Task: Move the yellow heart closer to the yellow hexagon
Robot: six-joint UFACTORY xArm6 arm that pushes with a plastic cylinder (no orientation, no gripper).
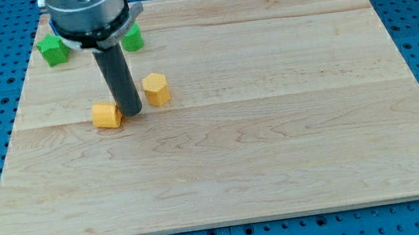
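The yellow heart (106, 115) lies on the wooden board toward the view's upper left. The yellow hexagon (156, 89) stands a short way to its right and slightly higher in the view. My tip (131, 112) is down on the board between the two, touching or almost touching the heart's right side, with the hexagon a little to its upper right. The dark rod rises from there to the arm's head at the view's top.
A green block (53, 49) sits near the board's top left corner. A second green block (132, 37) is partly hidden behind the arm's head. The wooden board (275, 125) lies on a blue pegboard table.
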